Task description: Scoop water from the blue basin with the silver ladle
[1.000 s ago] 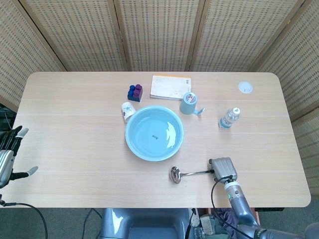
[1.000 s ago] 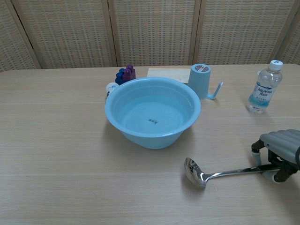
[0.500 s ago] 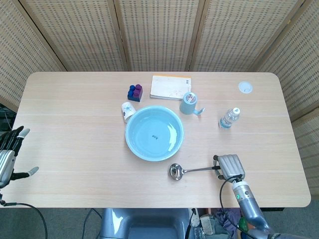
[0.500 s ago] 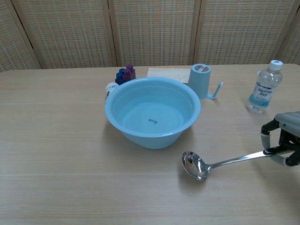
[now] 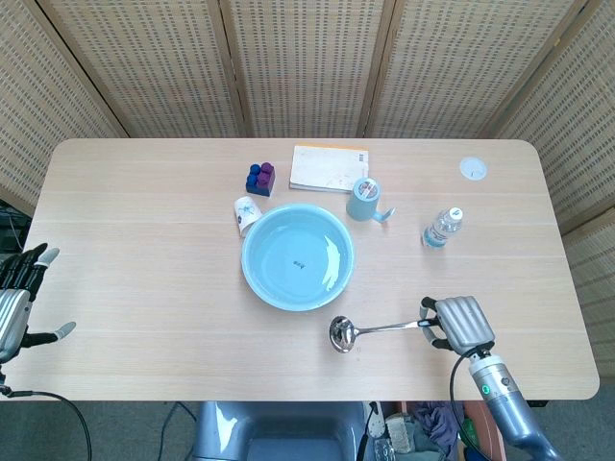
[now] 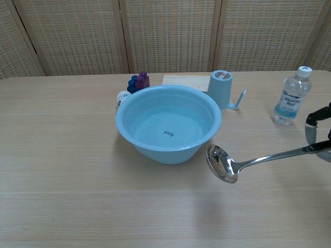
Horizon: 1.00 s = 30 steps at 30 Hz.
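The right hand (image 5: 459,324), cut off at the chest view's right edge, grips the silver ladle (image 6: 225,164) beside the central blue basin (image 5: 298,257); the left hand (image 5: 21,303), lower left, shows spread fingers, holding nothing.

The right hand (image 5: 459,324) is gripping the silver ladle (image 6: 243,164) at five o'clock; the left hand (image 5: 17,298) is hanging open at nine.

Silver ladle (image 6: 223,164) beside blue basin (image 6: 168,124)
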Motion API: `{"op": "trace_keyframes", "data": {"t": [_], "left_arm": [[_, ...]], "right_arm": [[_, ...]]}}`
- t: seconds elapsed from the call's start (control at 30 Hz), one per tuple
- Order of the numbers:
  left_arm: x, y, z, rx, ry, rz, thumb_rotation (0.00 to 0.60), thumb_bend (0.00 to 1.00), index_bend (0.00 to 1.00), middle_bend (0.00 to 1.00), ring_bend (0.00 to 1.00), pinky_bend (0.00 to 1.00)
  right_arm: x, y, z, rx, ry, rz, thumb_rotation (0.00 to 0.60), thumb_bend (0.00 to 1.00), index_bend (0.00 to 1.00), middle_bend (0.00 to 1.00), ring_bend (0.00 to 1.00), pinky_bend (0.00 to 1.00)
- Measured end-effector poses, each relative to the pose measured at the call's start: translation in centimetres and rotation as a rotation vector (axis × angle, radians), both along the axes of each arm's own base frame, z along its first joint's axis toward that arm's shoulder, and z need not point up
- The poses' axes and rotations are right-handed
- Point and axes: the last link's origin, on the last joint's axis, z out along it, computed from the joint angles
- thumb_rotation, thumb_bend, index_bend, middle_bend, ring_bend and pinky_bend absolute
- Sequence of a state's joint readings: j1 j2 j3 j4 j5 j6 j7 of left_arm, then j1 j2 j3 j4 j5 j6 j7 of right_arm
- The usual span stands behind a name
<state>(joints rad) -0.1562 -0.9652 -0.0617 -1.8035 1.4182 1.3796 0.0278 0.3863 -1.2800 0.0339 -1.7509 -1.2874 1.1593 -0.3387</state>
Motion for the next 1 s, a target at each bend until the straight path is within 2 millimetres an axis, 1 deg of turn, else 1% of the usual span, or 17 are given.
{"op": "trace_keyframes", "data": {"t": [0.13,0.3,0.57,0.67,0.73,0.83,1.0], "left_arm": [[0.0,0.1,0.0,0.0,0.002,0.003,0.6,0.0,0.0,0.0,0.0,0.0],[0.0,0.1,0.0,0.001,0.002,0.002,0.6,0.0,0.0,0.0,0.0,0.0],[-0.1,0.3,-0.1,-0.003,0.002,0.008,0.6,0.0,0.0,0.0,0.0,0.0],[-0.1,0.4,-0.2,-0.006,0.003,0.012,0.6,0.0,0.0,0.0,0.0,0.0],[-0.1,0.5,-0.2,-0.009,0.004,0.015,0.6,0.0,0.0,0.0,0.0,0.0],[-0.2,0.7,-0.3,-0.014,0.006,0.017,0.6,0.0,0.0,0.0,0.0,0.0],[-0.2,0.9,-0.4,-0.023,0.008,0.018,0.6,0.0,0.0,0.0,0.0,0.0]], "right_arm": [[1.7,0.0,0.7,-0.003,-0.018,0.045,0.6,0.72,0.76,0.96,1.0,1.0],[4.2,-1.6,1.8,-0.028,0.011,0.096,0.6,0.72,0.76,0.96,1.0,1.0],[8.8,-6.3,3.6,-0.102,0.042,0.118,0.6,0.72,0.76,0.96,1.0,1.0],[10.5,-8.2,3.9,-0.124,0.065,0.108,0.6,0.72,0.76,0.96,1.0,1.0],[11.7,-9.3,3.8,-0.133,0.089,0.1,0.6,0.73,0.76,0.96,1.0,1.0],[13.7,-11.0,3.1,-0.138,0.14,0.092,0.6,0.73,0.76,0.96,1.0,1.0],[17.1,-13.4,0.6,-0.142,0.233,0.094,0.6,0.73,0.76,0.96,1.0,1.0]]}}
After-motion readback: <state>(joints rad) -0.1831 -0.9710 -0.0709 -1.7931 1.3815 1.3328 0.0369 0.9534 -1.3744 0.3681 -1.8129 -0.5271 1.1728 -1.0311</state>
